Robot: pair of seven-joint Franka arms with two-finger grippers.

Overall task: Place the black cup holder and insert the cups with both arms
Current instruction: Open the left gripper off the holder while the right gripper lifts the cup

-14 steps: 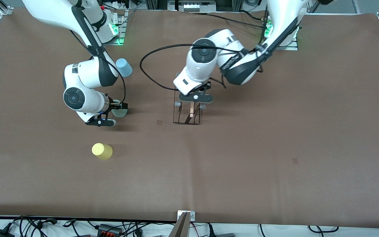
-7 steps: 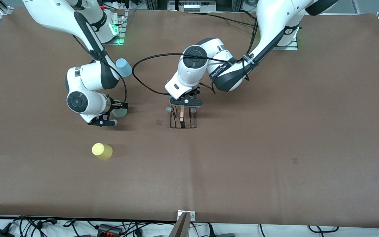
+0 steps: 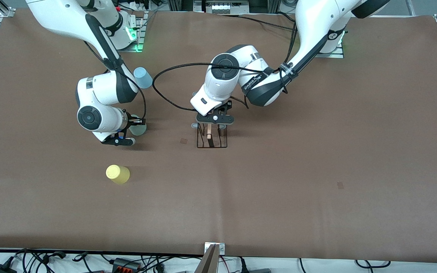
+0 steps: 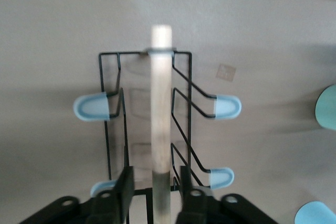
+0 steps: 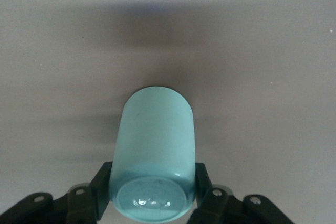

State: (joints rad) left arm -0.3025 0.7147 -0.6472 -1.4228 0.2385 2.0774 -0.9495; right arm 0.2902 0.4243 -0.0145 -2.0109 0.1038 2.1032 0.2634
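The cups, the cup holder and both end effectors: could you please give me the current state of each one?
black cup holder: upright on the table.
mint green cup: upside down, gripped.
yellow cup: upside down on the table, free.
light blue cup: upside down on the table, free.
left end effector: fingers flank the holder's wooden bar, apparently parted.
right end effector: shut on the mint green cup.

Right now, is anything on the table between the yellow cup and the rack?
No. In the front view only bare brown table lies between the yellow cup and the rack.

Brown table [image 3: 317, 151], black cup holder [image 3: 211, 140], yellow cup [image 3: 117, 174], light blue cup [image 3: 143, 77], apparently upside down
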